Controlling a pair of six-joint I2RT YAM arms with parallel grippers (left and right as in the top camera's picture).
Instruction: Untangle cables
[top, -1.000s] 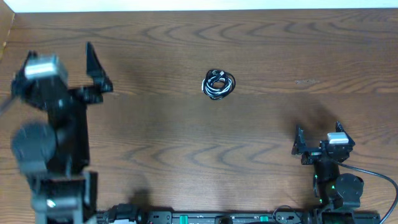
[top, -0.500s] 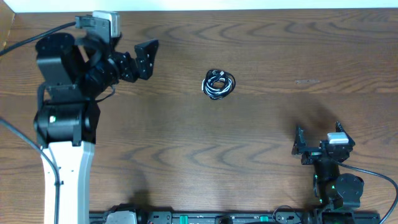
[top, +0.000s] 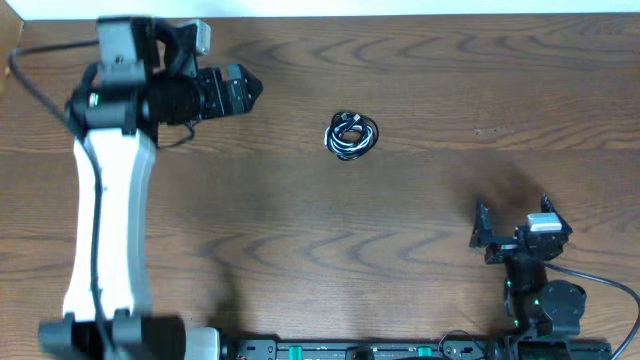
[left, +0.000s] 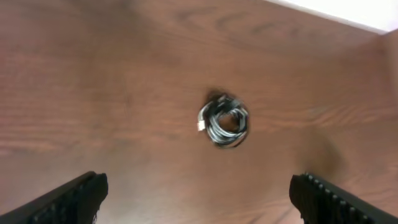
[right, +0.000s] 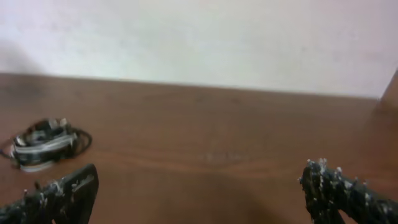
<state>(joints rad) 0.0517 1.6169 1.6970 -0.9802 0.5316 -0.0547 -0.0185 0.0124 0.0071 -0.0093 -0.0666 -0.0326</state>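
The cables (top: 352, 135) lie coiled in a small black and white bundle on the wooden table, near the middle top. The bundle shows in the left wrist view (left: 224, 121) and at the left of the right wrist view (right: 42, 144). My left gripper (top: 248, 92) is open and empty, raised at the upper left and pointing right toward the bundle, well apart from it. Its two fingers frame the bottom corners of the left wrist view (left: 199, 199). My right gripper (top: 508, 232) is open and empty at the lower right, far from the cables; its fingers also show in the right wrist view (right: 199, 193).
The wooden table (top: 420, 200) ends at a pale wall along the top edge. The left arm (top: 105, 200) stretches from the bottom left up to the top left. The arm bases and a black rail (top: 350, 350) run along the front edge.
My left arm has come down and extended, its gripper turning to point right toward the cable bundle. The right arm and the cables have not moved.
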